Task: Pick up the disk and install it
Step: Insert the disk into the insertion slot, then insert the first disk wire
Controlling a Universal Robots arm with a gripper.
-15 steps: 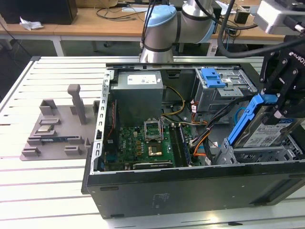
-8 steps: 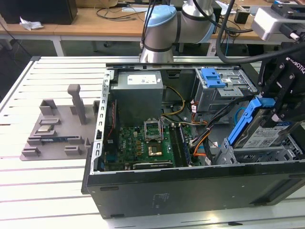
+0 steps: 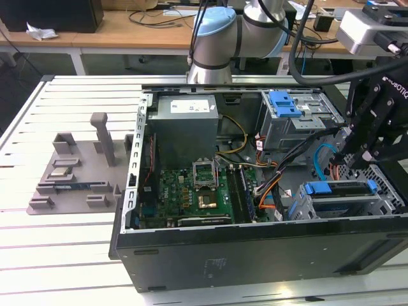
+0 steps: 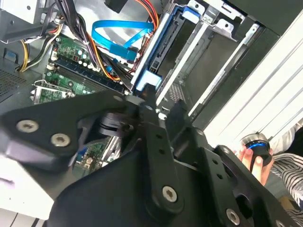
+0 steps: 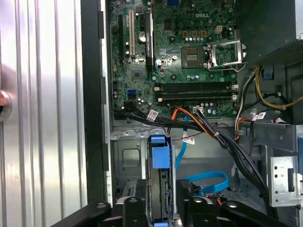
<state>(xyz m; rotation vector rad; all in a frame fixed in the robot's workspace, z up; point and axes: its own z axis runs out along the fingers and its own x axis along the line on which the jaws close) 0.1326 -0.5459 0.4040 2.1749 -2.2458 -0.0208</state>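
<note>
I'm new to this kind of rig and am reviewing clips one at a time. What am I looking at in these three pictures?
The jointed grey-and-blue machine is a robot arm. Its black tool hangs over an open computer case that lies on a slatted table. The exterior view comes from a camera off the arm. Both wrist views come from cameras riding on the arm, looking into the case. Inside the case are a green motherboard, a grey power supply and bundles of cables. The disk, in its blue carrier, sits in the drive cage just below the tool. I cannot tell whether the tool grips it. A grey parts fixture rests on the table at the exterior view's left.
</note>
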